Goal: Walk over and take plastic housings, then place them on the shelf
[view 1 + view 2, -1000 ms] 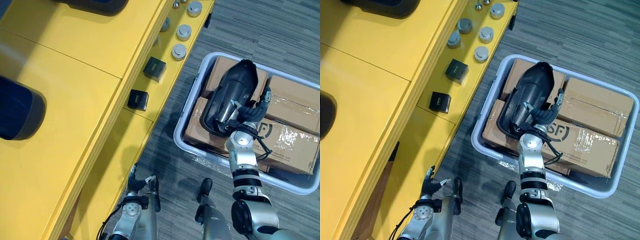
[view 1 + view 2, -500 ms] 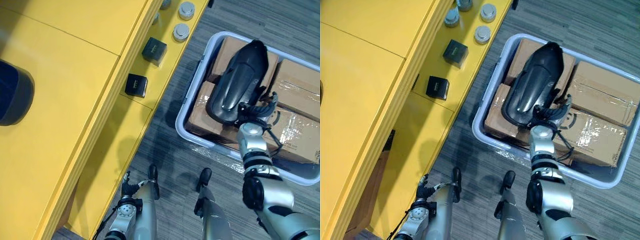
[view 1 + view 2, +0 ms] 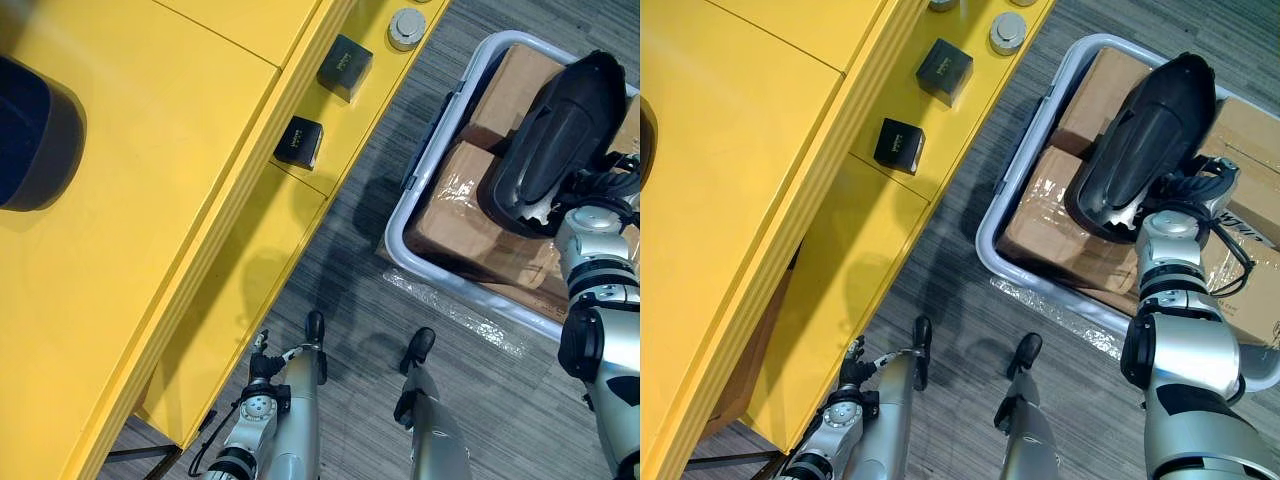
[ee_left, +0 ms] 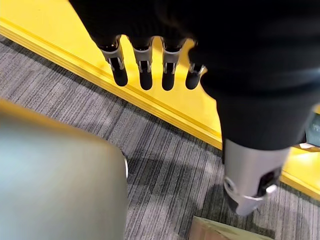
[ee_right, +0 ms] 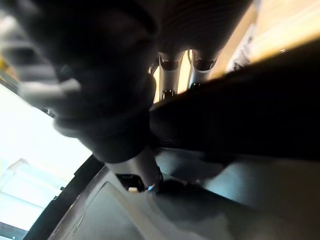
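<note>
Over the grey bin (image 3: pixel 450 282): the black plastic housing (image 3: pixel 555 140) hung in the right robot hand (image 3: pixel 1188 190) above the cardboard boxes (image 3: pixel 460 215), likely ready for the carry to the yellow shelf (image 3: pixel 150 200).
Right grip: the wrist view caught fingers (image 5: pixel 172 62) hooked over the housing's edge with the thumb opposite; from the eye views the housing covered them.
Left robot hand (image 3: pixel 263 364): low beside the shelf, fingers straight, empty.

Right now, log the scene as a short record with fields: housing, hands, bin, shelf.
housing: black, over the cartons in the bin, gripped at its near end
right hand: curled on the housing
left hand: low by the shelf's edge, fingers straight, holding nothing
bin: grey, on the floor to the right of the shelf
shelf: yellow; black boxes and a silver cap on its lower ledge
task state: housing not yet on the shelf
</note>
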